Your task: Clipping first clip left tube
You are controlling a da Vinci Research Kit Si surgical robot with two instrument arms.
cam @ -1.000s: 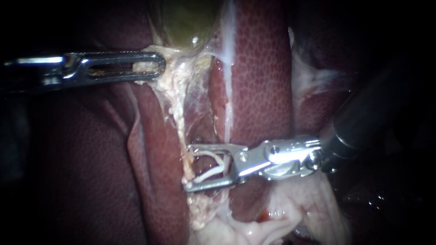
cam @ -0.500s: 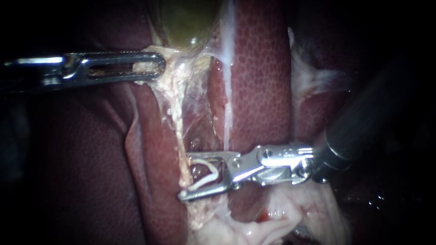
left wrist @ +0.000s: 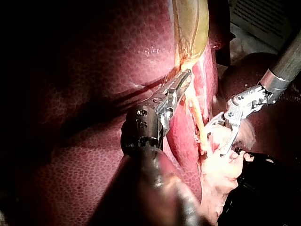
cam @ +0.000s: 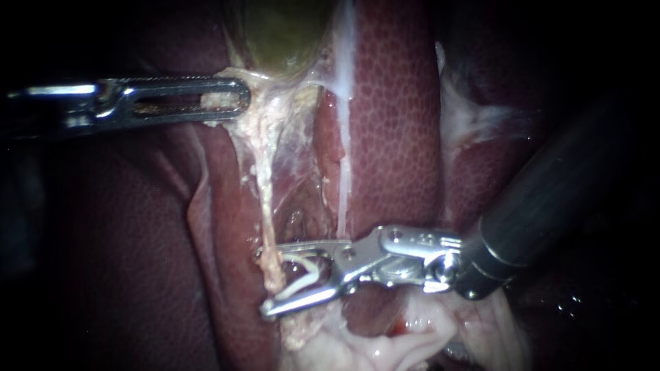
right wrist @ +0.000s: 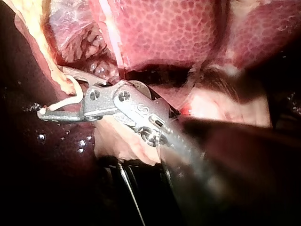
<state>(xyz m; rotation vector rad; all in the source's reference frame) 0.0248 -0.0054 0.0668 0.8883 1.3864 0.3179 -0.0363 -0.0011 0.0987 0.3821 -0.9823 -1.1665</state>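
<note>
Across the lower end of the left tube [cam: 263,192], my right instrument [cam: 271,282] comes in crosswise, jaws wide but gripping the open white clip [cam: 306,269], with the tube just at their mouth. At the tube's upper end, my left instrument [cam: 223,99] is clamped on the gallbladder [cam: 275,34], stretching the tube lengthwise.

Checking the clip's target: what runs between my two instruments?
The pale left tube, stretched over the liver from the left instrument down to the right instrument's clip; endoscope view.
</note>
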